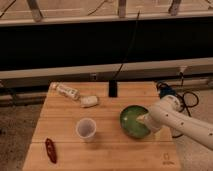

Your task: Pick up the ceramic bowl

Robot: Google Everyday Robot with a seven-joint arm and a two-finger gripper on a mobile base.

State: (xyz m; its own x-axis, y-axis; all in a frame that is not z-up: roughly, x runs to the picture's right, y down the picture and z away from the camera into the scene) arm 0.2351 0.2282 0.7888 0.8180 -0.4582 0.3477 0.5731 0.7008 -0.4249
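Note:
The ceramic bowl (131, 120) is round, shallow and glossy green with a darker rim. It sits on the wooden table (100, 150) toward the right side. My white arm comes in from the lower right and ends at the bowl's right rim. The gripper (144, 120) is at that rim, over the bowl's right inner edge. The arm hides the bowl's right side.
A small translucent whitish cup (86, 129) stands left of the bowl. A red object (50, 150) lies at the front left. A lying bottle (67, 91), a pale lump (89, 102) and a black device (113, 89) are at the back. Cables hang off the right edge.

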